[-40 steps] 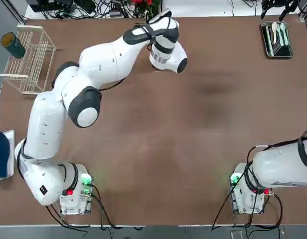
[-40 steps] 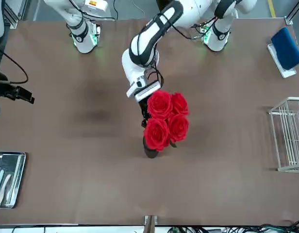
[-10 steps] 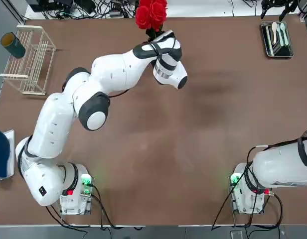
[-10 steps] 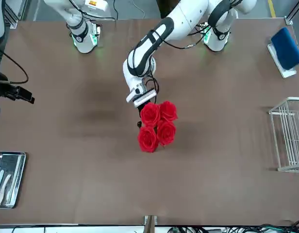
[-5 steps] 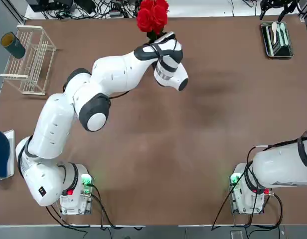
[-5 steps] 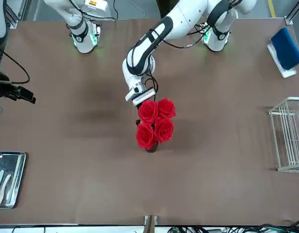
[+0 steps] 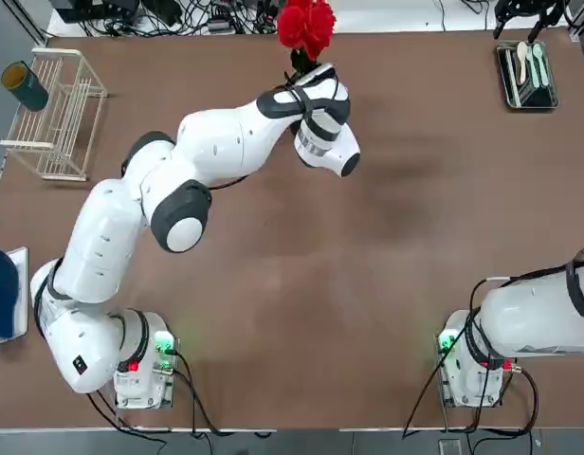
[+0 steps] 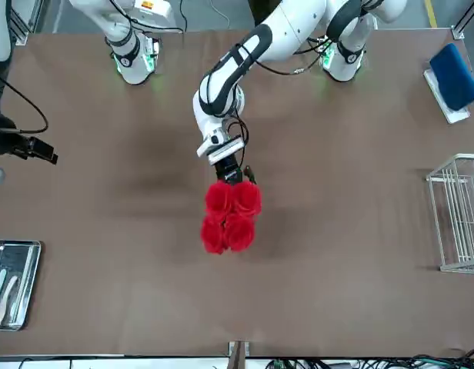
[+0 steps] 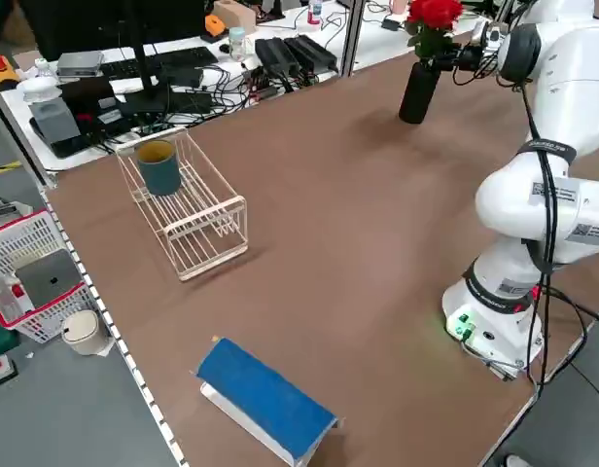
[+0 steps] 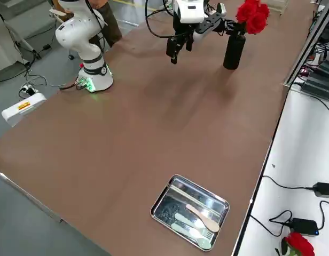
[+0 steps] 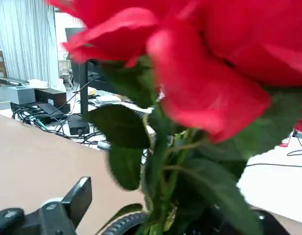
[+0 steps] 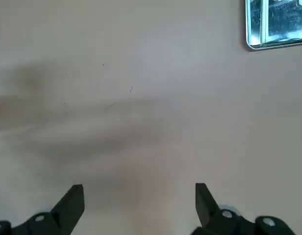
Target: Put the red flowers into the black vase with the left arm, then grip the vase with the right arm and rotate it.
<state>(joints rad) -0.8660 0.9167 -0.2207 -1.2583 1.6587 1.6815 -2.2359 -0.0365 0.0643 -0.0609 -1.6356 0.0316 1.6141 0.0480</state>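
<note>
The red flowers (image 8: pixel 229 215) stand in the black vase (image 10: pixel 234 50) at the far middle of the table, their blooms leaning over its mouth. In the left side view the black vase (image 9: pixel 417 91) stands upright with the red flowers (image 9: pixel 435 14) on top. My left gripper (image 8: pixel 237 173) sits level with the stems just above the vase mouth, open, with a gap between each finger (image 11: pixel 77 201) and the green stems (image 11: pixel 161 166). My right gripper (image 12: pixel 138 196) hangs open over bare table, parked near its base (image 7: pixel 477 365).
A white wire rack (image 7: pixel 60 114) with a dark green cup (image 7: pixel 25 85) stands at the far left. A metal tray (image 7: pixel 527 76) with spoons lies at the far right. A blue item (image 9: pixel 265 399) lies at the left near edge. Cables run behind the far edge.
The left gripper's fingers have spread and let go of the stems. The flowers have dropped lower into the vase and swung over toward the far edge.
</note>
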